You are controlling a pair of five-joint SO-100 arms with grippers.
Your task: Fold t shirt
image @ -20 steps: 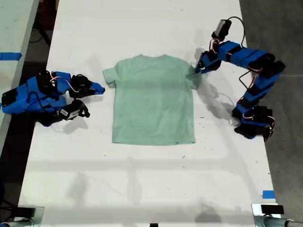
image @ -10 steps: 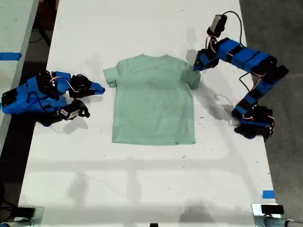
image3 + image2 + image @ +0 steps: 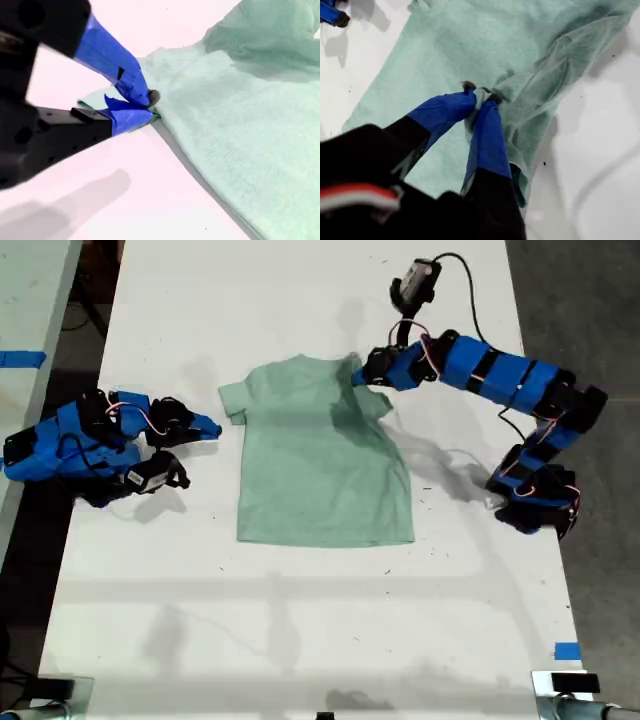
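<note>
My first end effector [image 3: 479,97] has pinched the sleeve of the small, pale mint-green cloth t shirt [image 3: 322,455] and pulled it in over the shirt on the white counter [image 3: 300,640], starting the fold, while my second end effector [image 3: 142,107] pinches the other sleeve.

The t shirt [image 3: 322,465] looks like thin, soft, matt cloth with a fine weave, creasing where it bunches. My first gripper [image 3: 480,97] has smooth blue plastic fingers on a black matt body. My second gripper [image 3: 145,106] looks the same. The table [image 3: 300,630] is smooth, white, faintly glossy.
</note>
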